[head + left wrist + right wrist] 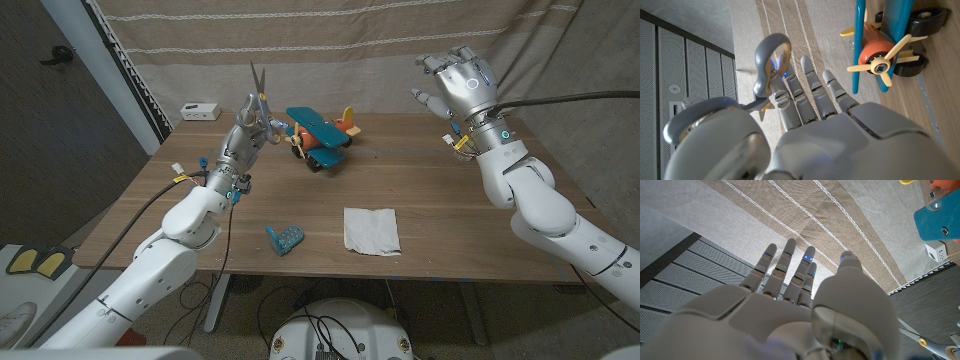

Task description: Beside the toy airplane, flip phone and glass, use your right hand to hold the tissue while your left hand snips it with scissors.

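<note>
Left hand (248,128) grips scissors (257,88), blades up, near toy airplane (322,137). Right hand (459,83) raised, fingers spread, holding nothing. Tissue (371,230) flat at bench (470,215) front, untouched. Judged step: pre-hold. Next: right hand descends to pinch tissue.

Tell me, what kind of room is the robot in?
Probably a lab or test room, not a home. A cloth backdrop hangs behind the plain wooden table, cables trail underneath, and only props like a toy airplane sit on it.
</note>
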Controlling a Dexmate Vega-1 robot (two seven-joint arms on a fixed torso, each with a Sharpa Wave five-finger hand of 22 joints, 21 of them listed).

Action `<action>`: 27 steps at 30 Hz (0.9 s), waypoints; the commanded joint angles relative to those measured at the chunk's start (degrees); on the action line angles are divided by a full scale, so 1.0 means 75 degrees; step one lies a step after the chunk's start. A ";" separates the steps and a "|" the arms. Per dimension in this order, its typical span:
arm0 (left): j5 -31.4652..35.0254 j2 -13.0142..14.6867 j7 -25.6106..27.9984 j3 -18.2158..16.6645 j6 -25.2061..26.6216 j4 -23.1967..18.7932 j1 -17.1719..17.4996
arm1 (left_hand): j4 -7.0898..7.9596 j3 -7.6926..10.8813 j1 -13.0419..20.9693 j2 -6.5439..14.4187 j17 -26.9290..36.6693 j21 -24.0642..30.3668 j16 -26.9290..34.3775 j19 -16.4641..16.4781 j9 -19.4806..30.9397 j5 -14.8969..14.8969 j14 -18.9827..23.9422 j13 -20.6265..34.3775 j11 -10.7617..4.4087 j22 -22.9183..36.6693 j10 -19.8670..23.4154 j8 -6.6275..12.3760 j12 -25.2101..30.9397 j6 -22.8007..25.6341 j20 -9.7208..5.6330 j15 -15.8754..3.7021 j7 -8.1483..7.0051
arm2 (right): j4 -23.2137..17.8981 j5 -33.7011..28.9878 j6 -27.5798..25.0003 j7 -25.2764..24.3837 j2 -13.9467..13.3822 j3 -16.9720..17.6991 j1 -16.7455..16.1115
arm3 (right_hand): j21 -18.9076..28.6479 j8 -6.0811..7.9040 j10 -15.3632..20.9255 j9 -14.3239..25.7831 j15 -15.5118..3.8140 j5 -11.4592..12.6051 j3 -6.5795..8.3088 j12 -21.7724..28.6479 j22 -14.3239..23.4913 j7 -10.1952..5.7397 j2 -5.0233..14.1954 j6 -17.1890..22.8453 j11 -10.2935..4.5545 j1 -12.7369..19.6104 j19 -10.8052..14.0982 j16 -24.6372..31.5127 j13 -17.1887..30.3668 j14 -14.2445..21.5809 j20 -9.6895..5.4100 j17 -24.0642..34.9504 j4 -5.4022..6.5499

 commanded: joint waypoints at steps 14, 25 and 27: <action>-0.0115 0.0709 -0.0406 -0.0140 0.0991 -0.0096 -0.0027 | -0.0006 -0.0004 0.0003 0.0037 0.0014 -0.0114 -0.0024 -0.0026 0.0116 0.0086 0.0022 0.0809 -0.0280 0.0024 0.0320 0.0050 0.0331 -0.0017 0.0102 -0.1068 0.0163 | -0.0080 -0.0070 -0.0105 0.0050 0.0001 0.0036 -0.0099 | -0.0046 -0.0068 -0.0021 0.0033 -0.1282 0.0036 -0.0085 0.0040 0.0031 0.0031 0.0013 -0.0025 0.0023 -0.0049 0.0058 0.0029 0.0000 -0.0057 0.0017 -0.0006 -0.0013; -0.0243 0.0868 -0.0567 -0.0090 0.1213 -0.0102 -0.0071 | -0.0006 -0.0002 0.0014 0.0036 0.0009 -0.0132 -0.0016 -0.0023 0.0141 0.0106 0.0057 0.0839 -0.0292 0.0029 0.0311 0.0078 0.0363 0.0051 0.0106 -0.1070 0.0157 | -0.0062 -0.0035 -0.0119 0.0024 0.0012 0.0045 -0.0136 | -0.0064 -0.0122 -0.0038 0.0018 -0.1278 0.0036 -0.0094 0.0040 0.0032 0.0041 0.0011 -0.0064 0.0020 -0.0062 0.0064 0.0036 -0.0006 -0.0061 0.0018 -0.0007 -0.0013; -0.0235 0.0915 -0.0596 -0.0090 0.1241 -0.0105 -0.0075 | -0.0007 -0.0002 0.0017 0.0035 0.0008 -0.0140 -0.0014 -0.0031 0.0135 0.0112 0.0065 0.0841 -0.0289 0.0030 0.0340 0.0089 0.0380 0.0097 0.0104 -0.1071 0.0151 | -0.0057 -0.0022 -0.0114 0.0028 0.0013 0.0044 -0.0134 | -0.0068 -0.0128 -0.0035 0.0015 -0.1279 0.0037 -0.0093 0.0041 0.0032 0.0046 0.0016 -0.0063 0.0010 -0.0063 0.0064 0.0039 -0.0009 -0.0057 0.0017 -0.0007 -0.0012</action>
